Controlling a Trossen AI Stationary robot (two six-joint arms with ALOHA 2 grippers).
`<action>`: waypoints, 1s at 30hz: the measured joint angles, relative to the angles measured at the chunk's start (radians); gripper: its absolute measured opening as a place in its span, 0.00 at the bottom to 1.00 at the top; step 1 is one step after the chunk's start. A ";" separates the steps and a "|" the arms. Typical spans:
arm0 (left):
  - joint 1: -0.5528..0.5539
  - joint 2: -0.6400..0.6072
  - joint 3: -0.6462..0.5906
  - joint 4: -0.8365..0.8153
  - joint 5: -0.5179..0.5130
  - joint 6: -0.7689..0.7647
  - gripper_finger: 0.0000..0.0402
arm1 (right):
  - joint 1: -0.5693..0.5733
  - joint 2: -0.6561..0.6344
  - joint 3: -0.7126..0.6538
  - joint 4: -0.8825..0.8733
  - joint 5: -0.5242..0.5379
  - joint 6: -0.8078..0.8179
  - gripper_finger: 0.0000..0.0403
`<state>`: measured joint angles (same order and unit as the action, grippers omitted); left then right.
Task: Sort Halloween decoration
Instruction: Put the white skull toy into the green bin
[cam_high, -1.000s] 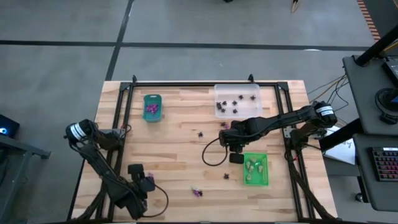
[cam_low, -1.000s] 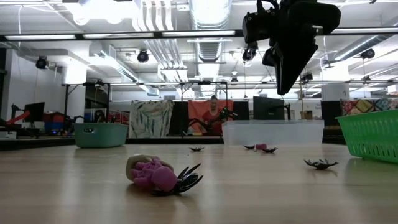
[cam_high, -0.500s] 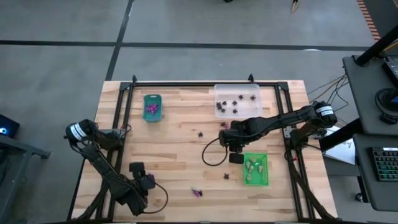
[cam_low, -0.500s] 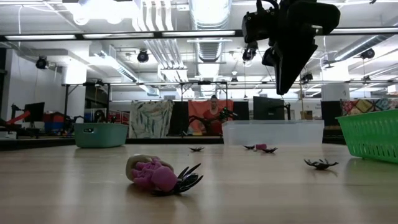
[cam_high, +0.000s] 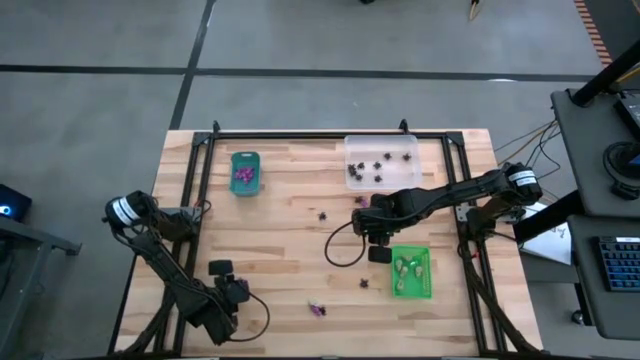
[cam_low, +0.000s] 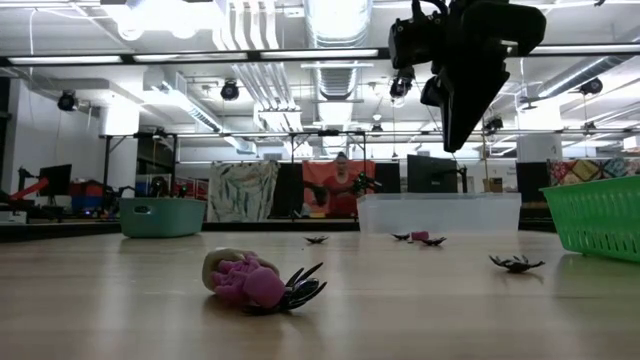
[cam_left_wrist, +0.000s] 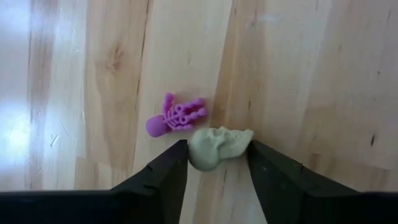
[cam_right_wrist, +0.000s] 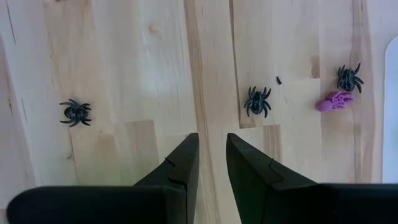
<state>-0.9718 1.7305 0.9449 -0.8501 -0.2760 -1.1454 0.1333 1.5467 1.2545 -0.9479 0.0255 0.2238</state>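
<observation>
Pretty bright overall, lit by ceiling lights (cam_low: 160, 18) that blow out white in the low view. The wooden surface (cam_left_wrist: 56, 93) has a pale glare patch in the left wrist view. Shadows are soft, and the nearest dark fingers (cam_right_wrist: 180, 180) look blurry.

In the high view the trinkets in the clear tray (cam_high: 382, 160) and the green tray (cam_high: 411, 272) are too small to make out. The left gripper (cam_left_wrist: 216, 163) has its fingertips on either side of the cream-green piece (cam_left_wrist: 217, 145) (contact unclear). The low view cuts off the green tray at its edge.
</observation>
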 joint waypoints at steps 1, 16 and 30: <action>0.000 -0.001 -0.003 0.005 0.000 0.000 0.37 | 0.000 0.000 0.000 0.001 0.000 0.000 0.18; 0.000 0.001 -0.004 0.014 0.003 0.000 0.24 | 0.000 0.000 0.000 0.012 0.000 0.000 0.18; 0.000 0.003 0.004 0.007 -0.001 0.000 0.19 | 0.000 0.000 0.000 0.015 0.000 0.000 0.18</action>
<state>-0.9718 1.7336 0.9485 -0.8433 -0.2774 -1.1456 0.1333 1.5467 1.2545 -0.9329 0.0257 0.2241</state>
